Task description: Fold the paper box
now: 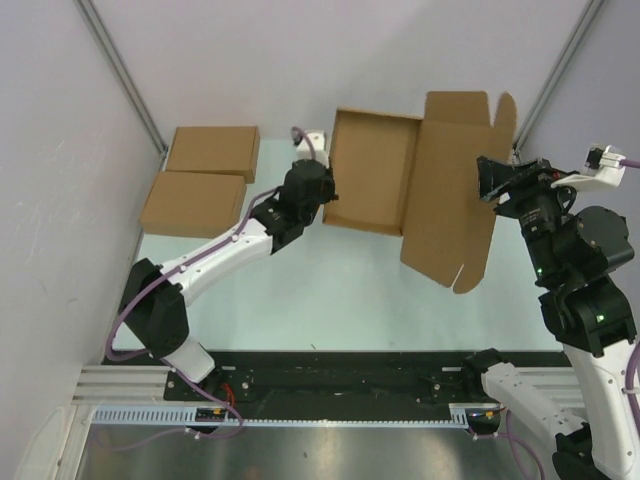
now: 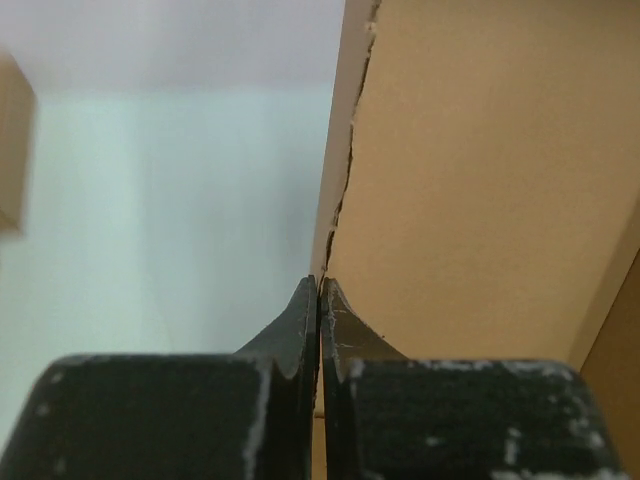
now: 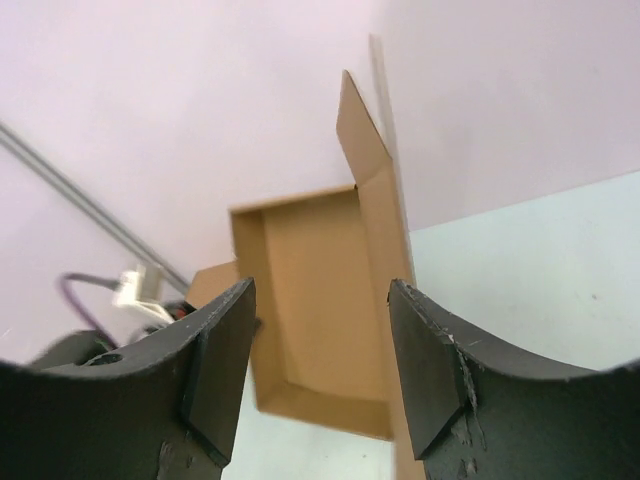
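The paper box [image 1: 370, 170] is held above the table as a shallow open tray, with its wide lid panel [image 1: 455, 195] spread to the right and tilted. My left gripper [image 1: 326, 188] is shut on the tray's left wall. In the left wrist view the fingertips [image 2: 320, 292] pinch the thin cardboard edge, and the tray's inside [image 2: 480, 200] fills the right. My right gripper [image 1: 492, 180] stands open at the lid's right edge. The right wrist view looks past the open right gripper [image 3: 320, 290] into the tray [image 3: 310, 250]. The lid [image 3: 385, 200] runs edge-on close to the right finger.
Two made-up flat brown boxes lie at the back left of the table, one [image 1: 213, 150] behind the other [image 1: 193, 203]. One shows blurred at the left edge of the left wrist view [image 2: 12, 140]. Pale walls with metal corner posts [image 1: 125, 75] close in the table.
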You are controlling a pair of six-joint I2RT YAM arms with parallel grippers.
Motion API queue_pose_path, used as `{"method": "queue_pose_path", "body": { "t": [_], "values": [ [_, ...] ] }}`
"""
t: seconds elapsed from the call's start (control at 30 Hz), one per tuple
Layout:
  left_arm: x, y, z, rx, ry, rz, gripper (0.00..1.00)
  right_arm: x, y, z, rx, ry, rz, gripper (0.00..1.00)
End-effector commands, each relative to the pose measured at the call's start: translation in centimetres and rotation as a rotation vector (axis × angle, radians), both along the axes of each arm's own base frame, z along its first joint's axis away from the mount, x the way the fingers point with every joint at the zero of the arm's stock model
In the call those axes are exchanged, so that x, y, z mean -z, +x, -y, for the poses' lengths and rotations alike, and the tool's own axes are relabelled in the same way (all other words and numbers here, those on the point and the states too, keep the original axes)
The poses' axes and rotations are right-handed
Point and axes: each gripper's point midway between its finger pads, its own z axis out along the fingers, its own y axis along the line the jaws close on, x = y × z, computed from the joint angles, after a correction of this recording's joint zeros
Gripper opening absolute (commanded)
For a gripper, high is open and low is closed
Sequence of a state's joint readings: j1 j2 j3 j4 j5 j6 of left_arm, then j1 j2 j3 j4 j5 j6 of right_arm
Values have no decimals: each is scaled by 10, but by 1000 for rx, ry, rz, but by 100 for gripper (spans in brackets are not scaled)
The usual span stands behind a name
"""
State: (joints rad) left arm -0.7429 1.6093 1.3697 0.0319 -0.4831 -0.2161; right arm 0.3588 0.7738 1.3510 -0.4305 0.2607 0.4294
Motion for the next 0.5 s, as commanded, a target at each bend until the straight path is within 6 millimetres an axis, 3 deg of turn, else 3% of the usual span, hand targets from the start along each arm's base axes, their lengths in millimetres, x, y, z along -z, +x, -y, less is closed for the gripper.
{"method": "queue_pose_path", "body": {
  "t": [0.0,0.03,0.1,0.27,0.33,0.47],
  "values": [
    [54,-26,-9,-164,-501,-307,0,-6,-5,-13,-79,4,-16,61],
    [75,-32,-12,-194,-607,-388,0,-10,-8,-14,-88,7,-8,61],
    [91,-36,-12,-255,-739,-464,0,-11,-10,-14,-90,-1,-13,61],
    [146,-58,-23,-407,-782,-625,0,-37,-22,2,-31,-42,26,63],
    [164,-71,-32,-516,-807,-683,0,-33,-18,5,-11,-57,5,63],
    [180,-96,-38,-664,-836,-696,0,0,-4,0,-1,-37,-76,63]
  ]
}}
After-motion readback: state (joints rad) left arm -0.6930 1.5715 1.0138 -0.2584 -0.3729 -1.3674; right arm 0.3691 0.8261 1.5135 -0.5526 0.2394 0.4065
